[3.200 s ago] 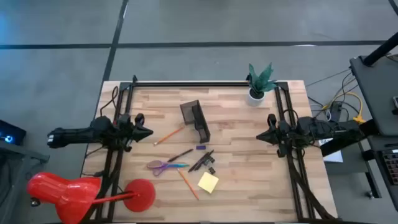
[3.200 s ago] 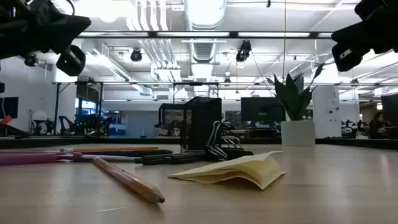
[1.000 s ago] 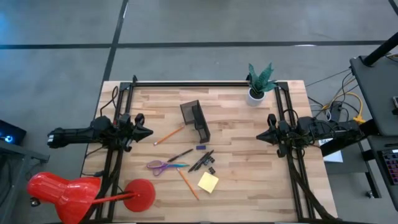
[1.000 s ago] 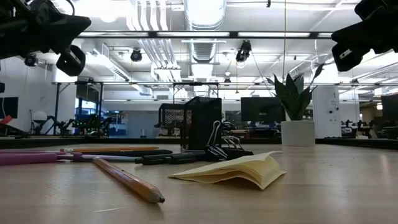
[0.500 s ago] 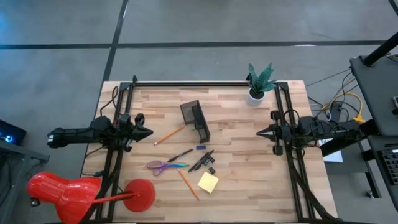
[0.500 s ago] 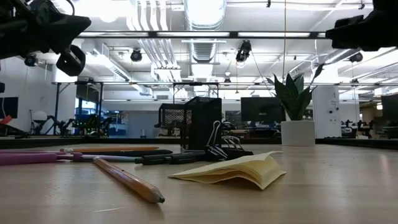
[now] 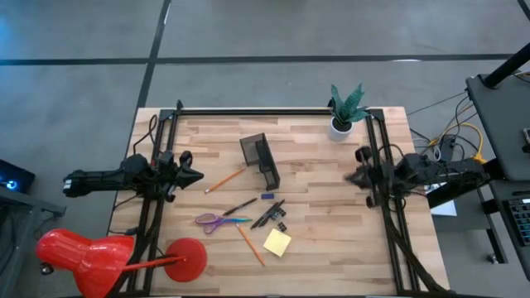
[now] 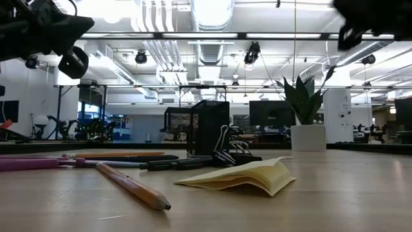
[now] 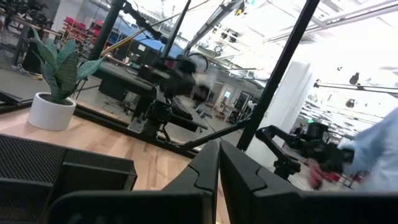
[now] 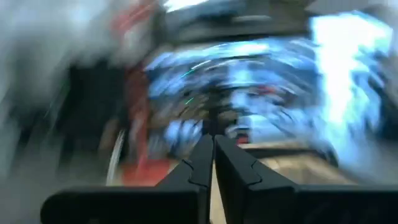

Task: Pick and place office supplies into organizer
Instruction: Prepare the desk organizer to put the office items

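Supplies (image 7: pixel 248 222) loose beside organizer (image 7: pixel 260 161)

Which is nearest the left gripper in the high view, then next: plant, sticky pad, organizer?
From the left gripper:
1. Organizer, mid-table.
2. Sticky pad, near the front edge.
3. Plant, far right corner.
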Robot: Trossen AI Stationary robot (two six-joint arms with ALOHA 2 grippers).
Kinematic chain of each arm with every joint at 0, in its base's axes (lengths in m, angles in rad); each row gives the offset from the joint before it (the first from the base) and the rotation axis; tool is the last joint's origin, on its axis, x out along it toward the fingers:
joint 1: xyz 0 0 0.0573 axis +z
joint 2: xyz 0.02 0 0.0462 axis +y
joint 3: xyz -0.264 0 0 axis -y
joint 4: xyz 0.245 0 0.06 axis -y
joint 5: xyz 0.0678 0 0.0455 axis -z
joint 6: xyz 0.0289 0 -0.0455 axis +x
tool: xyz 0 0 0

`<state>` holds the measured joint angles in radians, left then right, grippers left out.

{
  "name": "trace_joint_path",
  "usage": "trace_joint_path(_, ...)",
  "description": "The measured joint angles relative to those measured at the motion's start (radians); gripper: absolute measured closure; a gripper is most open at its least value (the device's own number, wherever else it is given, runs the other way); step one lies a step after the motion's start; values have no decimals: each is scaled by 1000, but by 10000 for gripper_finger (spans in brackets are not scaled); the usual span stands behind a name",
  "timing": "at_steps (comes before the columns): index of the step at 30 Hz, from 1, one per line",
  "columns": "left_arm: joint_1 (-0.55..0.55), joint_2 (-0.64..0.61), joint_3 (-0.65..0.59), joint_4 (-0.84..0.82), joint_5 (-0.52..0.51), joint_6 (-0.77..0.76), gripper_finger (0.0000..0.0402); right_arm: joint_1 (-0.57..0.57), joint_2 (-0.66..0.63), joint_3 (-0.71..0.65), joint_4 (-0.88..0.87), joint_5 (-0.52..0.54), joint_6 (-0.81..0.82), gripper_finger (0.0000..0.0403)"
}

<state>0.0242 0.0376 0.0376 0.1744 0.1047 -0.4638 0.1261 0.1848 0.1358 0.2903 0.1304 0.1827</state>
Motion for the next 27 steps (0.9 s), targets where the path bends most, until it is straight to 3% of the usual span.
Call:
trace_joint_path(2,0,0,0,0,0,0,402,0,61,-10,115,268,295,394)
trace_joint_path(4,0,1,0,0,0,0,402,0,135,-11,150,449,551,394)
trace_joint_path(7,0,1,0,2,0,9,402,0,253,-2,154,557,766,394)
trace_joint_path(10,0,-1,0,27,-1,69,402,0,370,18,160,655,791,394)
trace_joint_path(17,0,0,0,123,-3,156,402,0,568,113,163,706,915,394)
trace_joint_path(22,0,8,-1,289,-9,156,402,0,670,230,165,694,840,394)
trace_joint_path(27,0,11,-1,627,-10,157,402,-10,739,347,153,632,628,394)
